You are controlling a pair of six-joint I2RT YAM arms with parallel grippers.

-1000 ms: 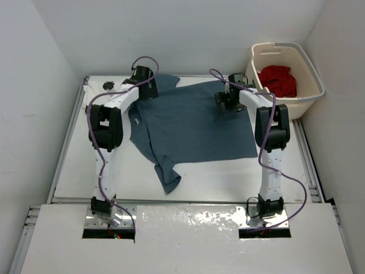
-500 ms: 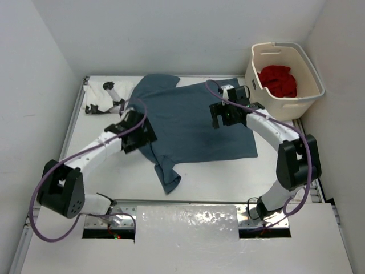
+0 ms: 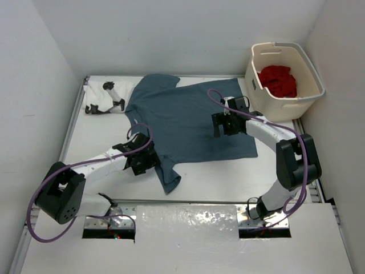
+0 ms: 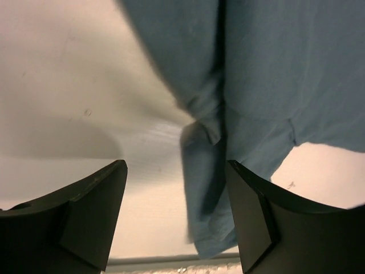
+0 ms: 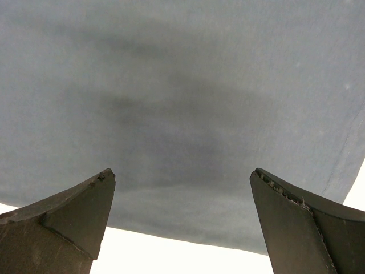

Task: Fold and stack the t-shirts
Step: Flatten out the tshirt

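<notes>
Seen from the camera overhead, the blue-grey t-shirt [image 3: 188,120] lies spread across the middle of the tabletop [image 3: 97,137], one sleeve [image 3: 169,176] trailing toward the near edge. The left hand [image 3: 146,161] hangs low at the shirt's near-left edge, just beside that sleeve. The right hand [image 3: 224,124] hovers over the right part of the shirt. A red t-shirt [image 3: 278,80] sits bunched in the cream basket [image 3: 308,98] at the far right corner. A white t-shirt [image 3: 93,96] lies crumpled at the far left corner, well apart from both hands.

From the left wrist, the left hand [image 4: 175,165] is partly open and closing, its two dark fingers [image 4: 91,211] spread with the sleeve between them. Past them the blue-grey t-shirt [image 4: 285,68] covers the right side, the puckered sleeve [image 4: 202,188] hanging down the middle and bare tabletop [image 4: 68,85] on the left.

From the right wrist, the right hand [image 5: 182,171] is open wide, empty, above the smooth blue-grey t-shirt [image 5: 182,85]. A strip of tabletop [image 5: 182,262] shows past the shirt's edge.
</notes>
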